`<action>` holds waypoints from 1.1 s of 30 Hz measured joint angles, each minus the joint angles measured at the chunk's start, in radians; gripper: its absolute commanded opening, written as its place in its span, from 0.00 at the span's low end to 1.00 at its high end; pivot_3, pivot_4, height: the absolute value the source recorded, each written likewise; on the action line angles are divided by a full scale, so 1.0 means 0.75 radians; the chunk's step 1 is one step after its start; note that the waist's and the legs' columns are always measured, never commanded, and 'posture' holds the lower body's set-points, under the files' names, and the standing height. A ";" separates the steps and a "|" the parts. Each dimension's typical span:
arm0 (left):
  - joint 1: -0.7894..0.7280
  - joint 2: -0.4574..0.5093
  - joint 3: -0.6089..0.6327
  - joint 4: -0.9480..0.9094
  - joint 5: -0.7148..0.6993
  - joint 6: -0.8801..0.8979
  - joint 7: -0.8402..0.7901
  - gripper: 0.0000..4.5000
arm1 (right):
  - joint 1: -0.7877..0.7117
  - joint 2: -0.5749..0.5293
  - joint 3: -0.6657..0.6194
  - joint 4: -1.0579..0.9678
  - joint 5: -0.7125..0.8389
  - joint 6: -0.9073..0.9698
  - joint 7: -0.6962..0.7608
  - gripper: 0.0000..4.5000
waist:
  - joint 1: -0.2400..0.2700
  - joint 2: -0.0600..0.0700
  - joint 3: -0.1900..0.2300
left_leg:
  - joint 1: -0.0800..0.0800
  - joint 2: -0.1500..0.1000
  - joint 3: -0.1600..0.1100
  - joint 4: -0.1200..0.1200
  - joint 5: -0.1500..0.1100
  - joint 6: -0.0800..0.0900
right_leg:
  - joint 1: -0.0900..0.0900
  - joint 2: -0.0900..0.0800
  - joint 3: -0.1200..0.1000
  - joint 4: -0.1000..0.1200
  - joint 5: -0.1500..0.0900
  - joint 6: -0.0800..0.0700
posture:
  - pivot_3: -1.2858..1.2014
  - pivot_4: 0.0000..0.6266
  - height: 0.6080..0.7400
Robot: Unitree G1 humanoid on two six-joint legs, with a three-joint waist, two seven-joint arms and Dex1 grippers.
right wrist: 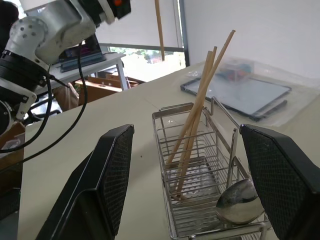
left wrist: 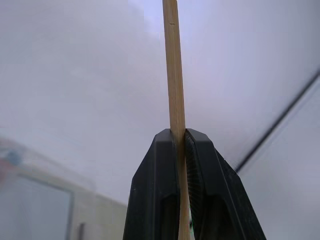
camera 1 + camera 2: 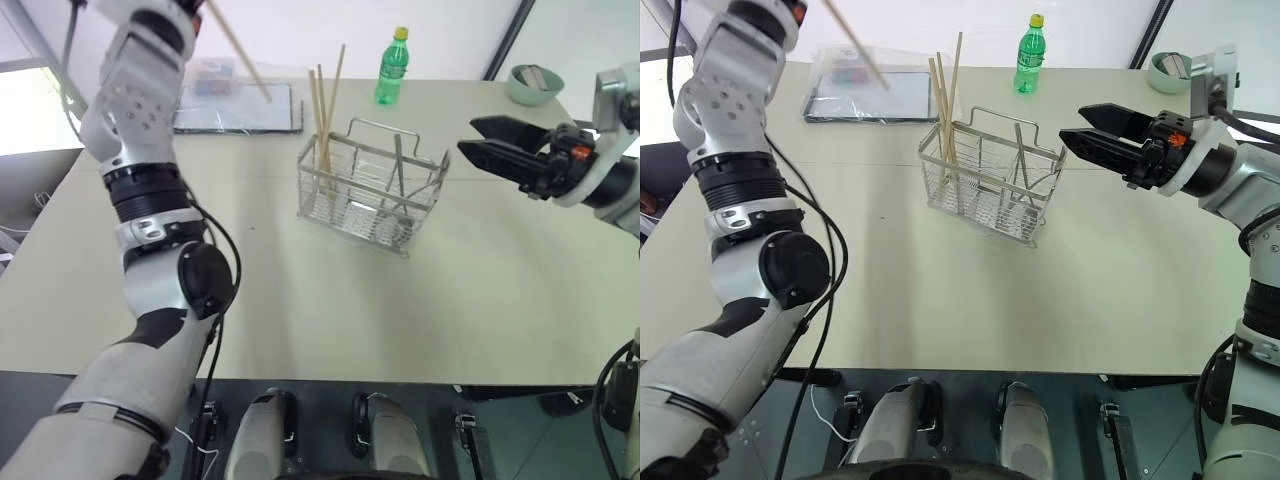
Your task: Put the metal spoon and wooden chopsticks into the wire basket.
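Left gripper (image 2: 181, 150) pinches 1 light, stiff, slippery wooden chopstick (image 2: 174, 75) at 10 o'clock from the wire basket (image 3: 372, 186); right gripper (image 3: 487, 140) is open.

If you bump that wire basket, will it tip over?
Probably not easily: the wire basket sits flat on a wide base. It looks light, so it might slide. The tall wooden chopsticks leaning inside could rattle or shift.

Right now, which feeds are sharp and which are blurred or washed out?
Left wrist view: the chopstick and the left hand shut on it are crisp, everything behind is soft haze. Right wrist view: the wire basket and the spoon are sharp; the window behind glares white. Left eye view: bright washout at the left edge; the table is evenly lit.
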State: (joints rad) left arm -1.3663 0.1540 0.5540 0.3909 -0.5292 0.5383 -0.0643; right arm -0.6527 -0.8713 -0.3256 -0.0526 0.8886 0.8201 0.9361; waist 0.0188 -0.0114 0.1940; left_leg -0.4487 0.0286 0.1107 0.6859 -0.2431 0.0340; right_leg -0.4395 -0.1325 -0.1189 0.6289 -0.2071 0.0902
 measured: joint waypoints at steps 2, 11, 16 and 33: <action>0.024 -0.033 -0.072 -0.044 -0.015 0.010 -0.037 0.01 | -0.004 0.000 0.000 0.000 -0.001 0.001 -0.002 0.77 | -0.005 0.000 0.000 | 0.001 0.000 0.000 0.000 0.000 0.000 | 0.000 0.001 0.000 0.001 0.000 0.000 | 0.52 0.24 0.75; 0.289 -0.086 -0.485 -0.171 0.155 -0.073 -0.167 0.01 | -0.004 0.000 -0.028 -0.001 0.012 0.025 -0.043 0.77 | -0.008 0.000 0.000 | 0.003 0.003 0.000 0.000 -0.001 0.003 | 0.000 0.004 0.001 0.001 0.000 0.000 | 0.52 0.24 0.75; 0.392 -0.109 -0.600 -0.241 0.251 -0.177 -0.177 0.01 | -0.003 0.000 -0.056 -0.007 0.041 0.041 -0.072 0.77 | -0.004 0.000 0.000 | 0.003 0.003 0.000 0.000 -0.003 0.006 | 0.001 0.004 0.001 0.001 0.000 0.000 | 0.52 0.24 0.75; 0.400 0.135 -0.510 -0.345 0.113 0.108 -0.287 0.99 | -0.008 0.004 -0.040 0.001 0.025 0.045 -0.091 0.77 | -0.013 0.000 0.000 | 0.002 0.004 -0.001 0.000 -0.003 0.006 | -0.002 0.006 0.002 0.002 0.000 -0.001 | 0.52 0.24 0.75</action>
State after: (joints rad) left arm -1.0665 0.2554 0.1713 0.1322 -0.4447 0.6196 -0.2794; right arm -0.6583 -0.8681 -0.3556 -0.0520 0.9071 0.8535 0.8679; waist 0.0093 -0.0111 0.1941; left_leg -0.4474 0.0319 0.1100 0.6857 -0.2457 0.0386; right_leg -0.4407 -0.1283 -0.1177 0.6304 -0.2072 0.0897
